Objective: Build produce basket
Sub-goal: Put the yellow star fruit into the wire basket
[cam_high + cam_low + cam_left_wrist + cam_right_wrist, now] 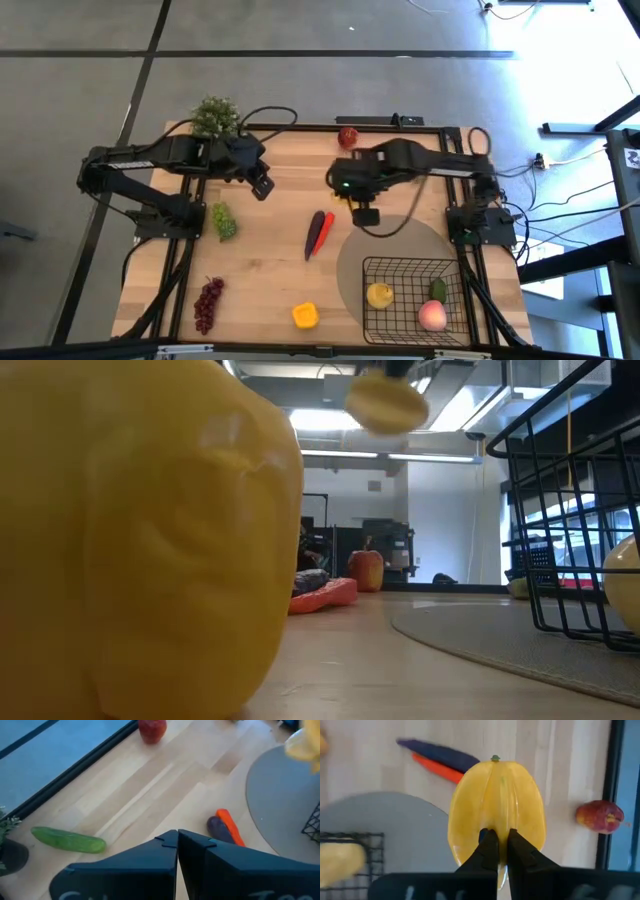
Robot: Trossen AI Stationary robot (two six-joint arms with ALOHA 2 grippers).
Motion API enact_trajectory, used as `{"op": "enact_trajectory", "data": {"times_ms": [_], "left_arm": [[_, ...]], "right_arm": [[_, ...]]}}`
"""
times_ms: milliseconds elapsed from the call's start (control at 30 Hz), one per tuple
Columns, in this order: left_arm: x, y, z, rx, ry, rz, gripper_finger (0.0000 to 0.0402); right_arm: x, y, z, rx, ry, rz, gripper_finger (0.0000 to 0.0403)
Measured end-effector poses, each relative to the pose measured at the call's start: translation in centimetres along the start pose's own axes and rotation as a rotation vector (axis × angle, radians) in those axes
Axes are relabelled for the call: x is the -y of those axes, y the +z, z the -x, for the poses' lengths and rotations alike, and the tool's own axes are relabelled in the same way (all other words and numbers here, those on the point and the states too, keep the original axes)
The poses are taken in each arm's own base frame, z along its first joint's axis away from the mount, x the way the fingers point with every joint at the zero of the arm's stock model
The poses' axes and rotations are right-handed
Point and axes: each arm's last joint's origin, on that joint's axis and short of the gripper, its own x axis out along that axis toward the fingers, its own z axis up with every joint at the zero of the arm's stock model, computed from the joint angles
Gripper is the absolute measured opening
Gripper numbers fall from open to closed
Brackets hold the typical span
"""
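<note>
Right wrist view shows the right gripper (497,842) clamped on a ribbed yellow star-shaped fruit (495,805), carried above the table near the black wire-mesh basket (405,300). Next, I judge, comes lowering it inside. The left gripper (177,840) waits closed and empty.

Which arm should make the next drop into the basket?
Right. Its tool is already shut on the star fruit and hangs beside the basket, over the grey mat. The left tool is shut, empty, and across the table near the plant.
</note>
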Motion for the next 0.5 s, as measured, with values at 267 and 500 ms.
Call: {"op": "enact_trajectory", "data": {"times_ms": [267,500], "left_arm": [[0.2,-0.1,0.1,0.003,-0.003,0.042,0.0000],[0.6,-0.3,0.3,0.003,-0.027,0.075,0.0000]], "right_arm": [[-3.5,-3.6,6.9,0.163,0.162,-0.020,0.0000],[-6.8,-7.5,10.0,0.155,0.350,-0.086,0.0000]]}}
